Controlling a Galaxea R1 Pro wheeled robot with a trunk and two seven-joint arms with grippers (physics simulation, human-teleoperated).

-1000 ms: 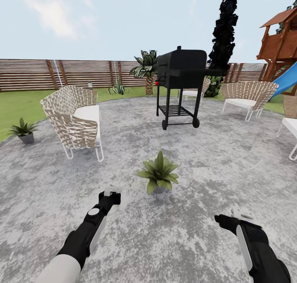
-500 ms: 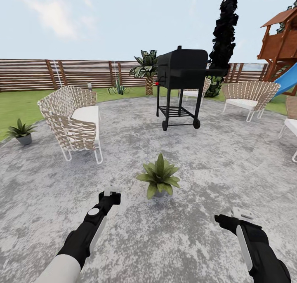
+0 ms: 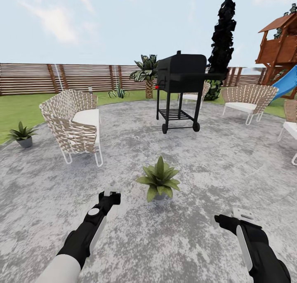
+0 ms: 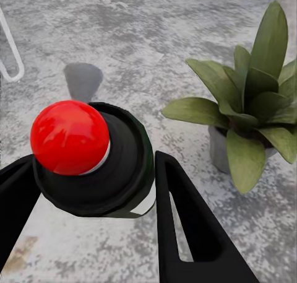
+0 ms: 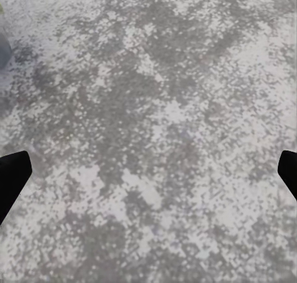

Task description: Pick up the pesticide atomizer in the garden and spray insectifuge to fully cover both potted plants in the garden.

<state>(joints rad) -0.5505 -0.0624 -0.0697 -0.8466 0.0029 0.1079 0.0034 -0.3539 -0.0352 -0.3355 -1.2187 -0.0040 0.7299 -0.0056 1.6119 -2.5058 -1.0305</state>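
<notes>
Head view: the left gripper [image 3: 111, 191] at lower left holds the pesticide atomizer [image 3: 111, 189] near a potted plant [image 3: 159, 180] at centre; a second potted plant [image 3: 22, 134] sits at far left.

Left wrist view: fingers [image 4: 185, 218] clamp the atomizer, its red-topped head facing the camera; pickup looks done, spraying remains.

Right wrist view: the right gripper [image 5: 148, 171] is spread wide, empty, over the paving [image 5: 154, 109].

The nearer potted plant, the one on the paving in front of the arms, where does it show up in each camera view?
Head view: the nearer potted plant stands on the patio, just ahead of the left gripper.
Left wrist view: the same plant is beside the atomizer held between the fingers.
Right wrist view: only the edge of its grey pot and a touch of leaf show at upper left; mottled paving elsewhere.
Shared landmark: the grey mottled patio.
</notes>
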